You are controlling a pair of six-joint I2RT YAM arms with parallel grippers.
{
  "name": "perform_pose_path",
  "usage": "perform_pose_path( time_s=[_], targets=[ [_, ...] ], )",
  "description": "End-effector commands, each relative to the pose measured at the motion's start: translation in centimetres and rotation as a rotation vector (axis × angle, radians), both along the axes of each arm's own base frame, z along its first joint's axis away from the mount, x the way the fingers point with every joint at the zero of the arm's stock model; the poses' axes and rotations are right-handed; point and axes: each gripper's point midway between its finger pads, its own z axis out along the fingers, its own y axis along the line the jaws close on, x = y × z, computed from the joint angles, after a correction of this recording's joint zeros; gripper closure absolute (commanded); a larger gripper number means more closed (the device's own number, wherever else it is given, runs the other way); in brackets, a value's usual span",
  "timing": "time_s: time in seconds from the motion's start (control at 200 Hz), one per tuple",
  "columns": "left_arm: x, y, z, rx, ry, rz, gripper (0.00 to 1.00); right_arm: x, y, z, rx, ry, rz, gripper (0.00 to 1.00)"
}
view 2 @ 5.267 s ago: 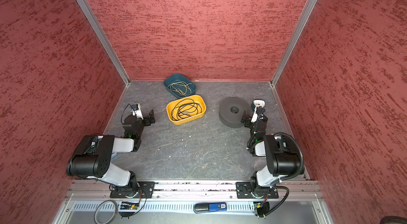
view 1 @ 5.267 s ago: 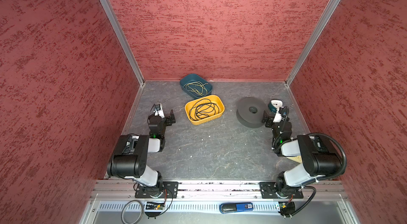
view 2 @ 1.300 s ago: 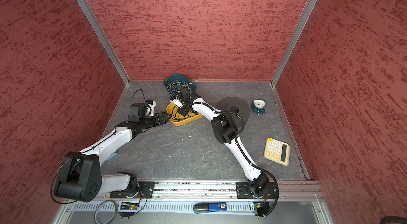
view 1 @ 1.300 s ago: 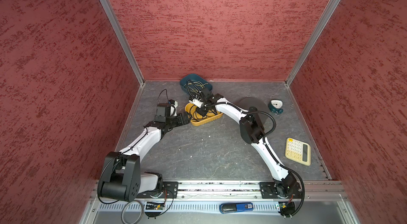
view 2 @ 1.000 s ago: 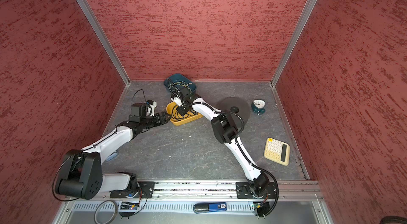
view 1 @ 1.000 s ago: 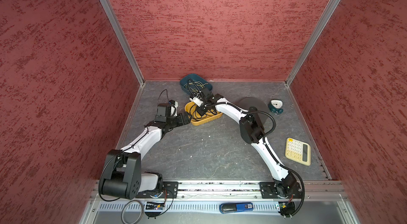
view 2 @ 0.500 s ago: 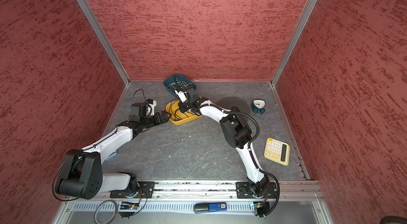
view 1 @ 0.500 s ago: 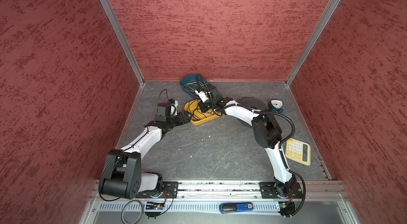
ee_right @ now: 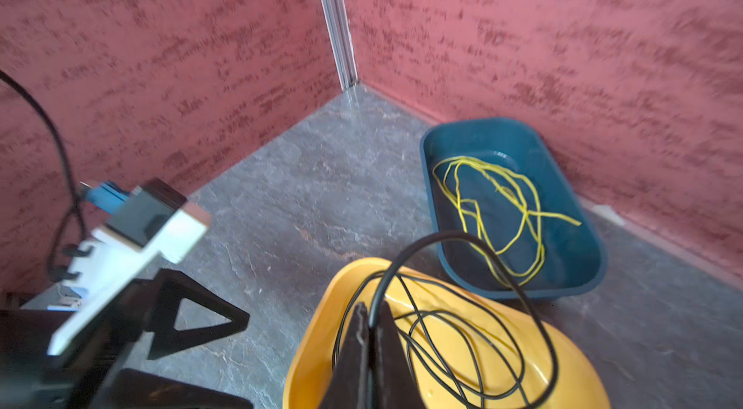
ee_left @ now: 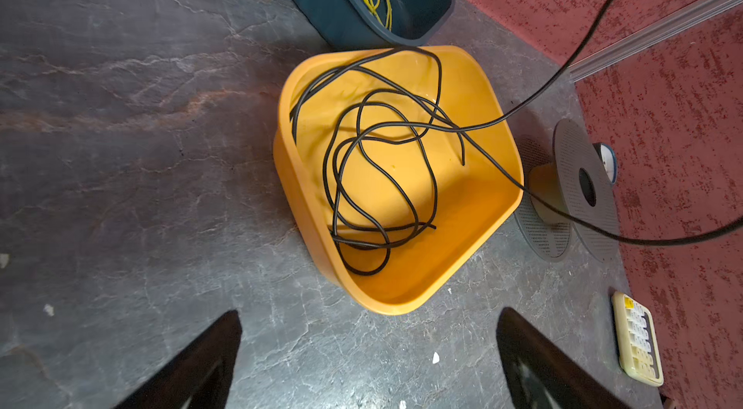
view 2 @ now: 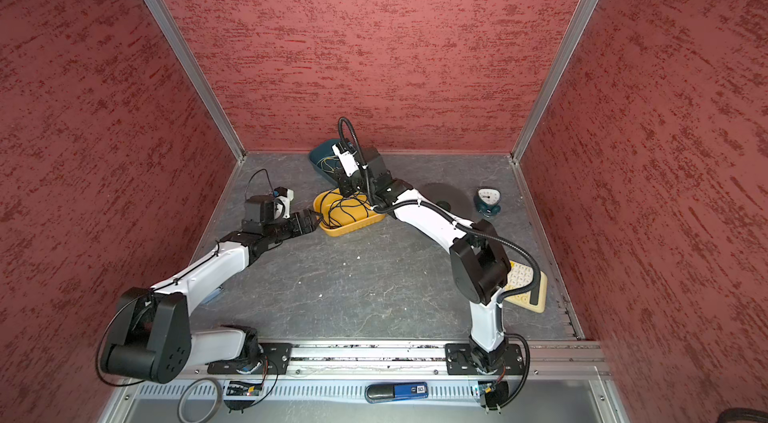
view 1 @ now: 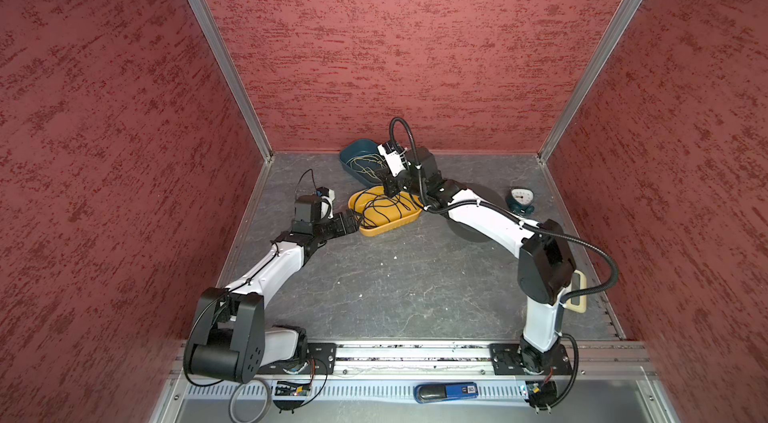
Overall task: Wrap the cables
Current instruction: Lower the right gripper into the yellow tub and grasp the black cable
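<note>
Right jaws tight on thin black cable (ee_right: 450, 234), loose loops in yellow tray (ee_left: 474, 234).

The right end effector (ee_right: 370, 313) has risen from the yellow tray (ee_left: 283, 178), drawing the black cord (ee_right: 454, 235) upward.

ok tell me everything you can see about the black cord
The black cord is one long, thin, smooth, rubbery-looking line. It lies in loose tangled loops on the floor of the yellow tray. Two loose ends seem to show among the loops. One stretch is lifted out of the tray and arches up to the shut right gripper, which pinches it between its fingers. Nothing else visibly touches it.
</note>
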Motion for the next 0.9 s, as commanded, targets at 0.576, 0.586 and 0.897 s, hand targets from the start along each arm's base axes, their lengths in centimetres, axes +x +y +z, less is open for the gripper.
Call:
perform_pose_path(
  time_s=[0.576,0.586,0.897],
  targets=[
    [-0.2,-0.1,0.8,-0.004,-0.026,-0.007,0.01,2.2,0.7,-15.6,-0.487,0.233,0.081,0.78],
    [-0.2,-0.1,0.8,-0.005,-0.025,-0.008,0.01,2.2,0.7,-15.8,-0.493,0.235,0.084,0.76],
    [-0.1,-0.1,0.4,-0.003,-0.014,-0.008,0.01,2.2,1.7,-19.5,-0.546,0.251,0.171,0.05]
  ],
)
